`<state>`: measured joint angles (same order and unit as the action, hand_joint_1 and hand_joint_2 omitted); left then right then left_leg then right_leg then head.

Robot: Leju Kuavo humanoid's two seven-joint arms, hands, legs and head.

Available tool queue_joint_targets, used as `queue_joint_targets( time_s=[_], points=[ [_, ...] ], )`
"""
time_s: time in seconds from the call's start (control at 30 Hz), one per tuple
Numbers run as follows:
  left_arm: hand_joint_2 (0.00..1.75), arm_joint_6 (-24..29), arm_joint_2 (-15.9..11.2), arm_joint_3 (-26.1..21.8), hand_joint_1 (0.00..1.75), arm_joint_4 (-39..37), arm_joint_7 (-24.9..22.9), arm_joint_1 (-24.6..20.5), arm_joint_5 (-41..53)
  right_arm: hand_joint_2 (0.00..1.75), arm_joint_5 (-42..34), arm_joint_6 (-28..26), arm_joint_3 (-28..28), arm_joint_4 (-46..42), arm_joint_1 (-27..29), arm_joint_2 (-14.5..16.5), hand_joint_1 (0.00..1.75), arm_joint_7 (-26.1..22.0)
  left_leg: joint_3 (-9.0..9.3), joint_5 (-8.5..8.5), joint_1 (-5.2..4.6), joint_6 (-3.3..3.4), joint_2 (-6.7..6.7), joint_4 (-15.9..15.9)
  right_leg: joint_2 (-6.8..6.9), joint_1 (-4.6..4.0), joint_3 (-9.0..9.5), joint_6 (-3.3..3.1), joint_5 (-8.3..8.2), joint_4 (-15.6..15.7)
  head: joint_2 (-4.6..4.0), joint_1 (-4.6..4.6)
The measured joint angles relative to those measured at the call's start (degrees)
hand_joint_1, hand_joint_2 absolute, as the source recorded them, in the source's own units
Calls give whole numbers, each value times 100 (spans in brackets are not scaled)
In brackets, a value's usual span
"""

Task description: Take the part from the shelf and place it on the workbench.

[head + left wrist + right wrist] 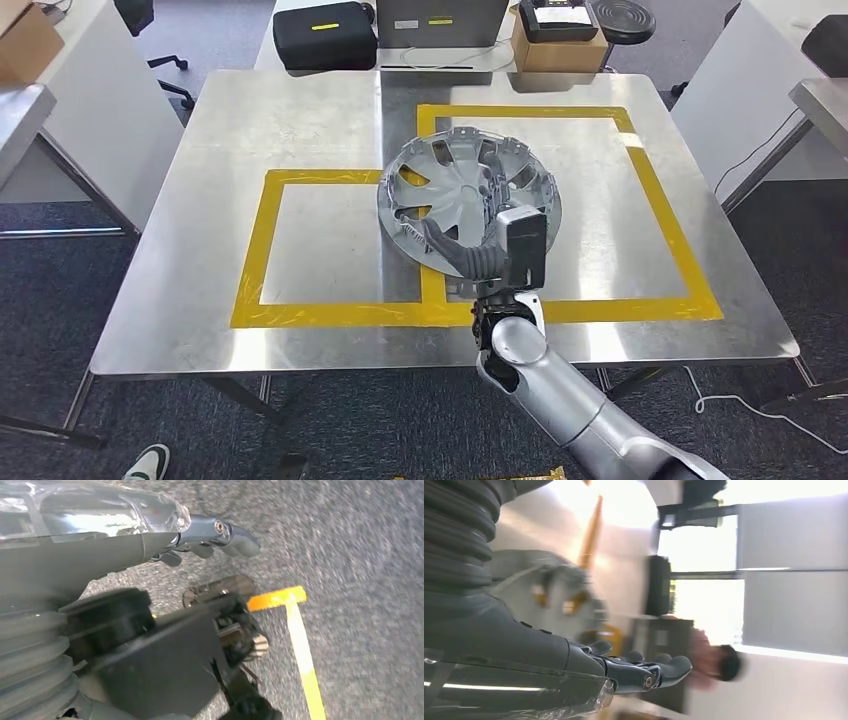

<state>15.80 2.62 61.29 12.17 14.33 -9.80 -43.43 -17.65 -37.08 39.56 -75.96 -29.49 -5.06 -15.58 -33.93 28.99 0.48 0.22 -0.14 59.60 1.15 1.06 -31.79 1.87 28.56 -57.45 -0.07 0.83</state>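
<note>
The right hand reaches out over the tabletop with its dark fingers extended over the hubcap; they look open, so the hand is not gripping the hubcap. In the right wrist view the right hand's fingers extend forward with the pale, blurred hubcap just beyond them. The hubcap stands tilted ahead of the hand, its hollow ribbed side facing up, above the strip of yellow tape where two taped rectangles meet. Farther out from the hand, past the far edge of the tabletop, sit a black case and a cardboard box with a dark device on top. The left hand hangs over grey carpet marked with yellow floor tape; its fingers are partly extended and hold nothing, so it is open.
</note>
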Motion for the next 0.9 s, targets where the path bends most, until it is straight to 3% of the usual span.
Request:
queue_joint_targets(
  time_s=[0.1,0.3,0.77,0.9],
  points=[
    [175,93,-53,-26,0,-9,118,93,-140,175,552,14,-252,-1631,374,-199,0,6,4,3,0,-2,-35,0,13,1,7,-1,8,3,0,-4],
    [175,138,-160,-132,0,-27,235,145,-249,175,387,200,-664,-3883,931,-648,0,-119,12,8,-2,-4,-75,0,27,4,25,3,14,13,0,12],
    [175,240,-333,-277,0,-44,274,143,-313,175,76,277,-1250,-5750,1656,-1193,0,-280,20,11,-1,-7,-59,0,26,3,35,12,16,14,0,1],
    [0,268,-379,-284,0,-46,271,145,-332,175,-18,242,-1400,-5922,1904,-1251,0,-389,20,12,-1,-8,-40,-1,24,3,35,11,17,14,0,2]
  ],
)
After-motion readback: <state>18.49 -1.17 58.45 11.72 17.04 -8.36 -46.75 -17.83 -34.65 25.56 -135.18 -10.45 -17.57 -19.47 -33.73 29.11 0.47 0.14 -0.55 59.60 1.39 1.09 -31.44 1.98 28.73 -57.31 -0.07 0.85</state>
